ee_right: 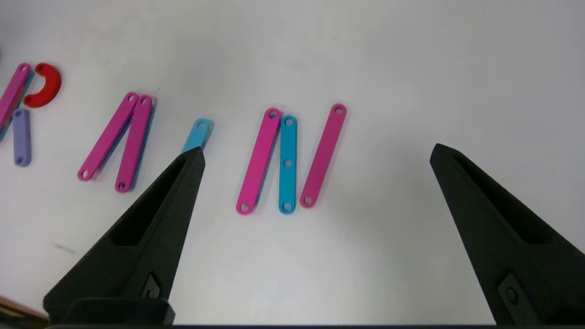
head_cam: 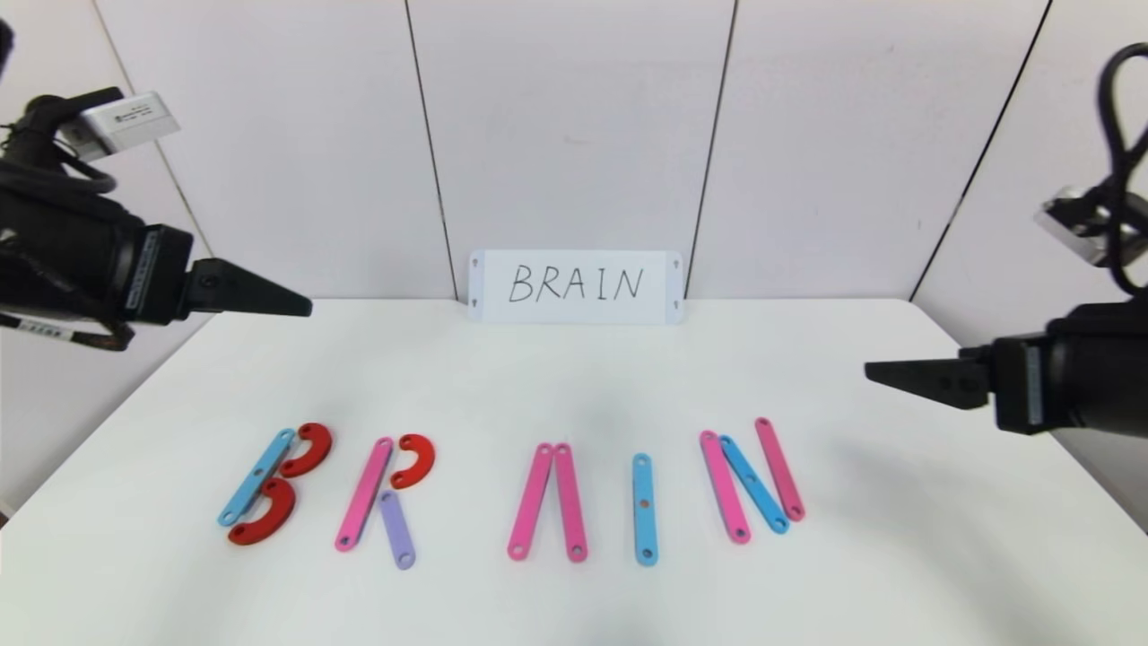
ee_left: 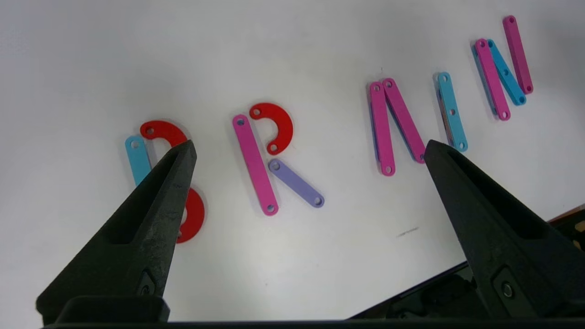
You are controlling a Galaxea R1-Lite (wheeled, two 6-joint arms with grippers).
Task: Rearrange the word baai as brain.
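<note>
Letters (head_cam: 538, 493) already spell BRAIN low across the bench (head_cam: 574, 377); your left tool (head_cam: 300, 308) and right tool (head_cam: 874, 371) hang released above them, each far to its own side.

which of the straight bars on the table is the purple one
The short purple bar forming the R's slanted leg, below the red curve; it's the only purple piece, all other bars being pink or blue.

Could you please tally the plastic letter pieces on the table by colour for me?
Pink bars: 5
Blue bars: 3
Purple bars: 1
Red curves: 3
Total: 12
</note>
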